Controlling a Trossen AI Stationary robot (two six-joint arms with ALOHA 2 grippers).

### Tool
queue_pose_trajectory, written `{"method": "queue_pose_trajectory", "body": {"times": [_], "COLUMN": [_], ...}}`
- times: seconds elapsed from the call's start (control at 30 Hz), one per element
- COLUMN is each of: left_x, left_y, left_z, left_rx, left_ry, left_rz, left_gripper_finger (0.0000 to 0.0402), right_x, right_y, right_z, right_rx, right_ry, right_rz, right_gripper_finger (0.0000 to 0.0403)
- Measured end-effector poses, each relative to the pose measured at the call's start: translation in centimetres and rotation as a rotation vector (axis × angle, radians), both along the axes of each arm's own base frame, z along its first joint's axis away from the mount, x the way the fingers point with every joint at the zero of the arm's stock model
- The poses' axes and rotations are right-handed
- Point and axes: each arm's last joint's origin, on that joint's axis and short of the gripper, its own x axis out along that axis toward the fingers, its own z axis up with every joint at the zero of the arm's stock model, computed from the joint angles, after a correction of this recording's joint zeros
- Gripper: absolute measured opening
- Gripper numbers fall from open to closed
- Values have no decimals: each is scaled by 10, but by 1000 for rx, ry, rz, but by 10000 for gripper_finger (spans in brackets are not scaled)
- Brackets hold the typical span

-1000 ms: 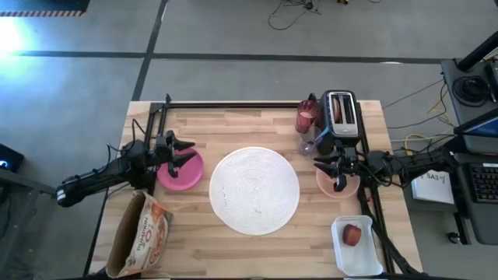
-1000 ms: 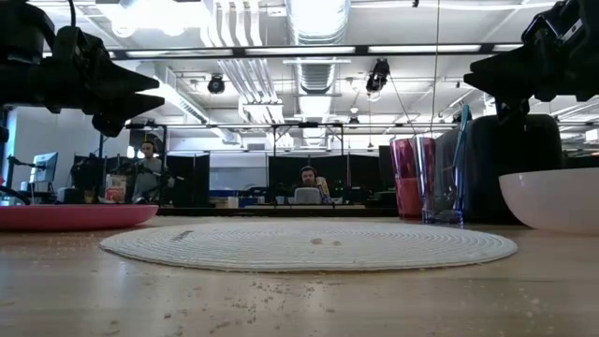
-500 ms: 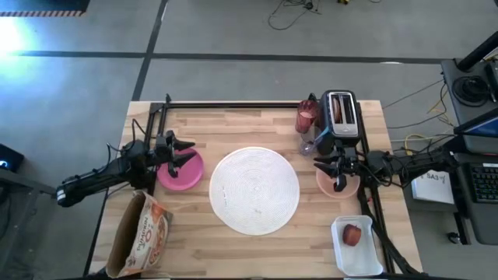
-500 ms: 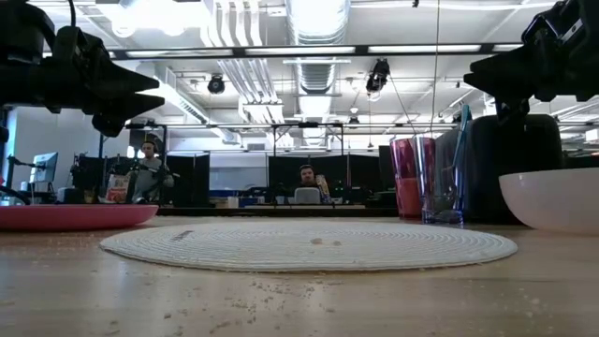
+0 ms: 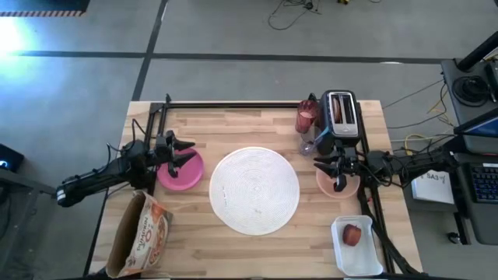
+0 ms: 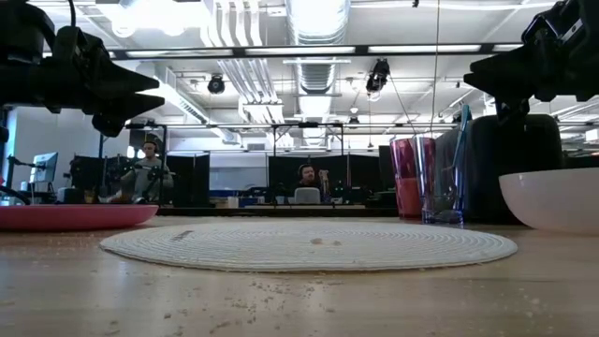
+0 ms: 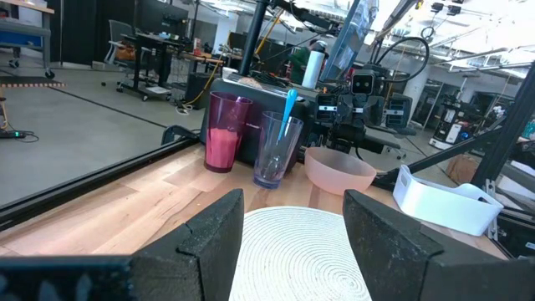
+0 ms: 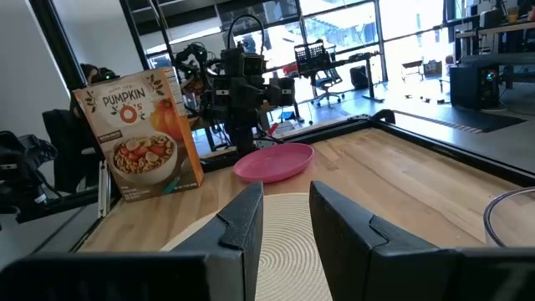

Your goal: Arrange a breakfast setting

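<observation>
Breakfast setting is barely begun, by our read. Near edge of the table (image 5: 257, 253), going by the high view: cereal box (image 5: 140, 236) standing at 7 o'clock, white tray (image 5: 356, 253) at 5 o'clock with the small red fruit (image 5: 352, 234) in it.

Centre: large round white placemat (image 5: 254, 190), bare, a few crumbs on it.

At 9 o'clock of it, the smaller magenta plate (image 5: 184, 171), just beside, not touching. Left gripper (image 5: 184, 152) hangs over its far rim, fingers about half open, holding nothing; the left wrist view shows the gap between them.

At 3 o'clock, the translucent peach bowl (image 5: 336, 184), empty as far as we see. Right gripper (image 5: 336, 173) hovers above it, fingers apart with a narrow gap, empty.

Farther, 1 o'clock: pink translucent tumbler (image 7: 223, 132) and a clear glass (image 7: 275, 153) side by side in front of the black toaster (image 5: 341, 113); the teal-handled spoon (image 7: 287, 114) stands in the clear glass. We see no bagel.

We judge the step in hand is a grasp of plate and bowl. To do it well:
- drop each gripper straight down and pinch the rim, one finger inside and one outside
- lift a little before carrying; both are light and will slide or tip
- keep the magenta plate level, and keep the arms apart over the centre.
</observation>
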Motion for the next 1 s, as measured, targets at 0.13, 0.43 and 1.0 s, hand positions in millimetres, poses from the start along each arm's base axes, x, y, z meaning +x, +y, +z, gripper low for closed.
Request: {"method": "queue_pose_trajectory", "body": {"times": [0.13, 0.43, 1.0], "left_x": [0, 0, 0], "left_y": [0, 0, -2], "left_z": [0, 0, 5], "left_rx": [0, 0, 104], "left_ry": [0, 0, -33], "left_rz": [0, 0, -53], "left_gripper_finger": [190, 190, 190], "right_x": [0, 0, 0], "right_y": [0, 0, 0], "right_z": [0, 0, 0], "right_rx": [0, 0, 0], "right_ry": [0, -1, 0], "right_rz": [0, 0, 0], "right_gripper_finger": [91, 91, 91]}}
